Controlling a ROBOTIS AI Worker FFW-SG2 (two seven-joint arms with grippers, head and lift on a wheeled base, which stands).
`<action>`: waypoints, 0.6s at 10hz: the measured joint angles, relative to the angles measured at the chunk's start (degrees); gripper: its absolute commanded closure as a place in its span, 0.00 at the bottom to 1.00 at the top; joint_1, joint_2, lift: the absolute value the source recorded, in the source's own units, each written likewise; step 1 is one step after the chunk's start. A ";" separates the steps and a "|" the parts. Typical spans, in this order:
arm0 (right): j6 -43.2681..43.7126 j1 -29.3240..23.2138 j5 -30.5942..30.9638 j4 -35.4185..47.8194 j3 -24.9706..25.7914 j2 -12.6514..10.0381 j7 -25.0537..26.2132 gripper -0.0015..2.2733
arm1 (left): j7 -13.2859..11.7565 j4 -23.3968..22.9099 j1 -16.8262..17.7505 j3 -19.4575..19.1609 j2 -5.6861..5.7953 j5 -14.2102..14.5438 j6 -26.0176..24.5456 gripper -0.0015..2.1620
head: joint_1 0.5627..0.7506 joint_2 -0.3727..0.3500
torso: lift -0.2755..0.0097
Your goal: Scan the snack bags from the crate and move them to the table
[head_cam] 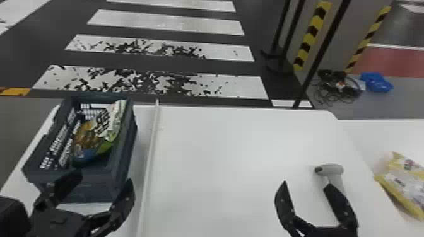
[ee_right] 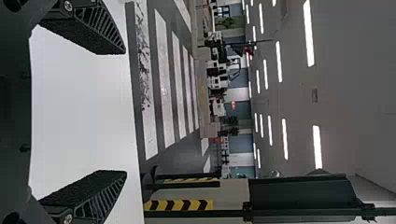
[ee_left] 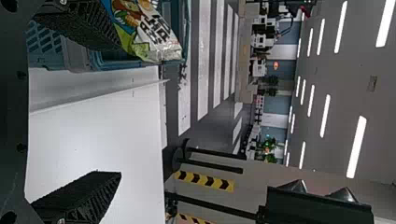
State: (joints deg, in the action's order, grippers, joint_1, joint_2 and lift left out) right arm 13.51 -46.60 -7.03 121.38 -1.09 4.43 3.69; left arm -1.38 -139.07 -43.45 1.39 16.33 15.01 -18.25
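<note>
My left gripper (head_cam: 102, 182) stands open at the near end of the dark crate (head_cam: 121, 160), nothing between its fingers. Inside the crate a snack bag (head_cam: 90, 135), green, white and orange, leans against the right wall. In the left wrist view the left gripper (ee_left: 100, 112) has its fingers wide apart, with the snack bag (ee_left: 152, 32) beyond one of them. My right gripper (head_cam: 307, 189) is open over the right part of the white table; its right finger overlaps the grey scanner's handle (head_cam: 336, 179). The right wrist view has the right gripper (ee_right: 126, 112) spread and holding nothing.
A yellow and white bag (head_cam: 402, 182) lies on the white surface at the far right. A thin raised strip (head_cam: 150, 151) runs along the table (head_cam: 233, 135) just right of the crate. Black poles (head_cam: 321, 53) stand behind the table's right side.
</note>
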 measured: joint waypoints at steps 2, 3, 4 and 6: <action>-0.08 0.27 0.00 -0.17 -0.04 0.87 -0.09 0.03 | -0.48 -2.46 1.88 -4.22 -0.32 2.63 -6.37 0.02 | 0.70 0.43 | 0.63; -0.16 0.58 0.00 -0.18 -0.05 1.44 -0.09 0.03 | -0.90 -2.64 2.86 -5.97 -0.30 3.24 -7.19 0.02 | 0.70 0.45 | 0.63; -0.26 0.91 0.00 -0.18 -0.05 1.99 -0.09 0.03 | -2.35 -2.47 3.67 -8.45 -0.13 4.32 -7.35 0.02 | 0.70 0.48 | 0.63; -0.29 0.63 -0.02 0.05 0.00 2.57 -0.09 0.03 | -4.18 0.65 6.75 -12.96 1.29 7.82 -7.04 0.07 | 0.70 0.55 | 0.63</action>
State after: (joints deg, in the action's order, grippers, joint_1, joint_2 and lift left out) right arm 13.22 -45.97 -7.05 121.43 -1.09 7.00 3.60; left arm -5.55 -138.41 -36.70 -11.58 17.62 22.83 -25.29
